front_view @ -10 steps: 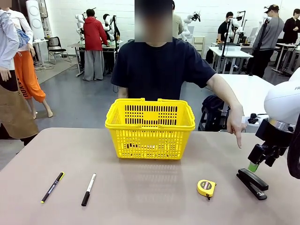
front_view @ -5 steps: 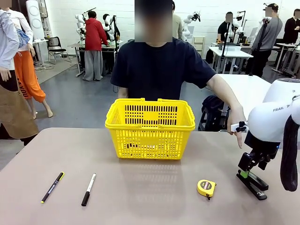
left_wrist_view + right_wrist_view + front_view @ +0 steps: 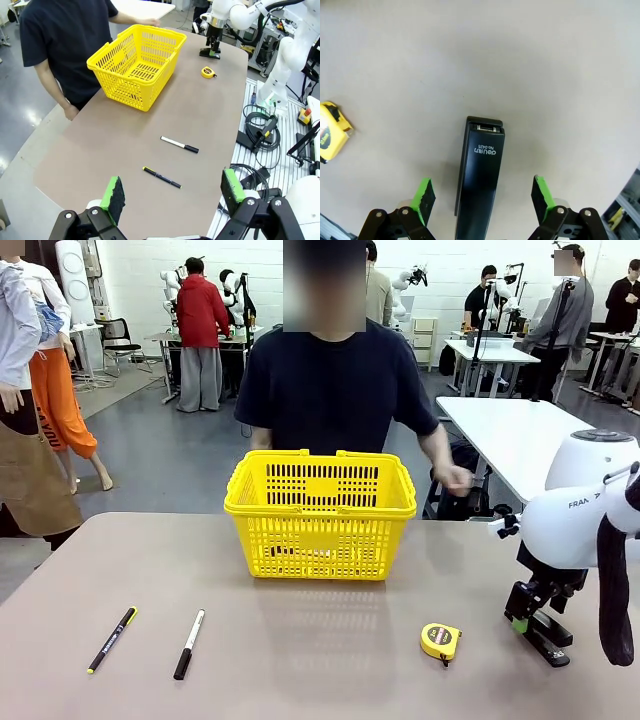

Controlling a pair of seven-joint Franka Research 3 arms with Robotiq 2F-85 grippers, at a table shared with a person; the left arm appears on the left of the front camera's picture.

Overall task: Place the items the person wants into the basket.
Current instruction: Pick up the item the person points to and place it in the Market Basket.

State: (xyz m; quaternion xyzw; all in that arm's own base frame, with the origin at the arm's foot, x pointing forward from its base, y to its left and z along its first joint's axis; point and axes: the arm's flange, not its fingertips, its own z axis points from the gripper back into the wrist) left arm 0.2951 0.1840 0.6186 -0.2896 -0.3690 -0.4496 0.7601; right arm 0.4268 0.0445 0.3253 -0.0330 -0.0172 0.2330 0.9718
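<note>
black stapler [image 3: 480, 160] now under right end effector [image 3: 483, 192]

The right arm [image 3: 582, 525] reaches in from the side, elbow high and wrist bent downward. The right hand [image 3: 527, 620] points straight down, set low, with its green-padded fingers [image 3: 425, 198] spread wide apart. The left hand [image 3: 172, 192] is held high and tilted forward, its fingers [image 3: 113, 196] likewise spread wide.
</note>
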